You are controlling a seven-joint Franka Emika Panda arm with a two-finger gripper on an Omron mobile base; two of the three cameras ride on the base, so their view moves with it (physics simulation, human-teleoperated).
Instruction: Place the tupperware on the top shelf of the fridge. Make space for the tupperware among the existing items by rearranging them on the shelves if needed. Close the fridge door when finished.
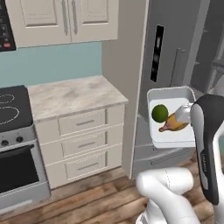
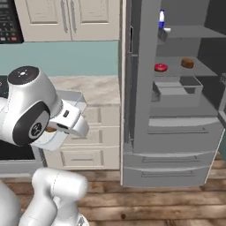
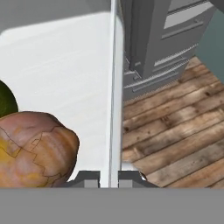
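Note:
The tupperware [image 1: 171,133], a shallow clear-white tray, hangs in the air in front of the fridge [image 1: 175,39]. In it lie a green round fruit [image 1: 160,113] and a brown drumstick [image 1: 174,124]. My gripper [image 3: 109,178] is shut on the tray's thin side wall [image 3: 114,87], one fingertip on each side of it. In the right base view the tray [image 2: 74,95] sits behind my hand, left of the fridge's open cavity. The top shelf [image 2: 194,32] carries a white bottle with a blue label [image 2: 162,18] and a small white block [image 2: 167,29]. A red doughnut [image 2: 160,67] and a brown loaf chunk [image 2: 187,63] rest on the shelf below.
The fridge's left door [image 2: 140,66] with the black display panel [image 1: 156,52] is shut; the right side stands open. A clear drawer [image 2: 178,88] sits under the shelves, with three wide drawer fronts [image 2: 170,167] below. A counter [image 1: 70,96] and stove [image 1: 11,107] are to the left.

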